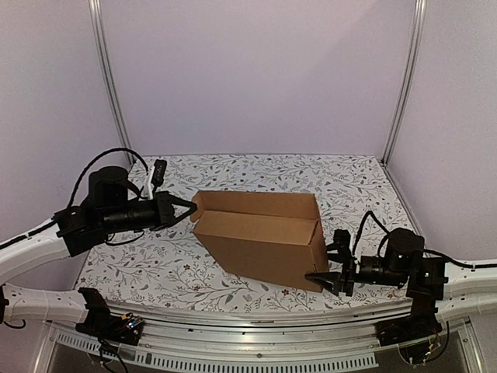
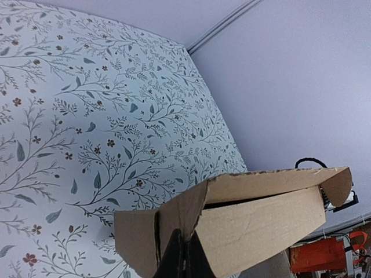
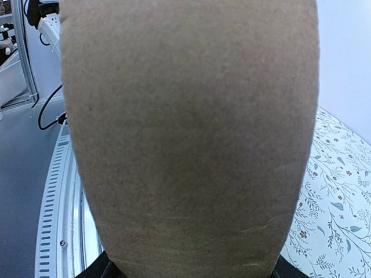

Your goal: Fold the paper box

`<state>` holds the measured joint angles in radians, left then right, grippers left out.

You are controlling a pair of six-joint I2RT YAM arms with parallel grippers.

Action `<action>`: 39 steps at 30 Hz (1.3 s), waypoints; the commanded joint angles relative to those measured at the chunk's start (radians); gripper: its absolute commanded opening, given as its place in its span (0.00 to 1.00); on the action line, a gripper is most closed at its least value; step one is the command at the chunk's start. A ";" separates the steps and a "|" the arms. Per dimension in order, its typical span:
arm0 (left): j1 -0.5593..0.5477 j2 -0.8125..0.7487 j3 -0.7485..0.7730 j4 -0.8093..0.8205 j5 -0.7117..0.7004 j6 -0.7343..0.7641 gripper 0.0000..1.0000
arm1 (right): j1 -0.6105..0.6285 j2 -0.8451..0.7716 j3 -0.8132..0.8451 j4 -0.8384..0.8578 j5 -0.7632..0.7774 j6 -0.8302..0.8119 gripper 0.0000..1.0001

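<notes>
The paper box (image 1: 260,237) shows us only plain brown cardboard, and its faces in all 3 views are bare. It is held up about mid-table above the leaf-and-flower patterned table (image 1: 233,171), with its top open and its long near face slanting down toward 6 o'clock. At the box's 9 o'clock, the left hand (image 1: 190,210) is fully closed, its tips touching the small end flap. From its own wrist view the dark fingers (image 2: 174,260) lie together against the cardboard, and we cannot tell if any is pinched between them. At the box's 4 o'clock, the right hand (image 1: 330,263) has its jaws partway apart and clamped about the right end corner. In its wrist view, cardboard fills the whole gap between its fingers. The box's near right corner comes close to the table's 6 o'clock edge. Bare table runs from the box toward 12 o'clock up to the lilac wall, and another stretch lies at 7 o'clock.
</notes>
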<state>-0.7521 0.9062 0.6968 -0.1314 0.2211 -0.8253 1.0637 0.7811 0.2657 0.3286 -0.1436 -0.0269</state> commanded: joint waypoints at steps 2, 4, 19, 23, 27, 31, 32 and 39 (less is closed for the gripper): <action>-0.063 0.023 -0.042 -0.052 0.009 -0.033 0.00 | -0.016 0.028 -0.017 0.219 0.242 0.007 0.00; -0.079 0.022 -0.060 -0.041 -0.007 -0.028 0.00 | -0.015 0.036 -0.026 0.235 0.254 0.010 0.00; -0.145 0.037 -0.249 0.114 -0.093 -0.029 0.00 | -0.008 0.041 -0.132 0.344 0.340 0.070 0.00; -0.151 0.058 -0.267 0.164 -0.091 -0.035 0.00 | -0.004 0.040 -0.146 0.347 0.351 0.080 0.00; -0.157 0.066 -0.280 0.171 -0.087 -0.041 0.00 | -0.001 0.034 -0.154 0.345 0.366 0.084 0.00; -0.173 0.061 -0.281 0.147 -0.092 -0.040 0.00 | 0.005 0.031 -0.165 0.343 0.392 0.085 0.03; -0.178 0.059 -0.281 0.137 -0.098 -0.039 0.00 | 0.005 0.030 -0.167 0.343 0.402 0.087 0.04; -0.231 0.084 -0.246 0.013 -0.177 -0.030 0.00 | 0.008 0.025 -0.178 0.339 0.445 0.108 0.19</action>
<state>-0.9104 0.9489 0.4667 0.1497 0.0063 -0.8474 1.1061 0.8257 0.0906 0.5636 -0.0341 0.0170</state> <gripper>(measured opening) 0.005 0.593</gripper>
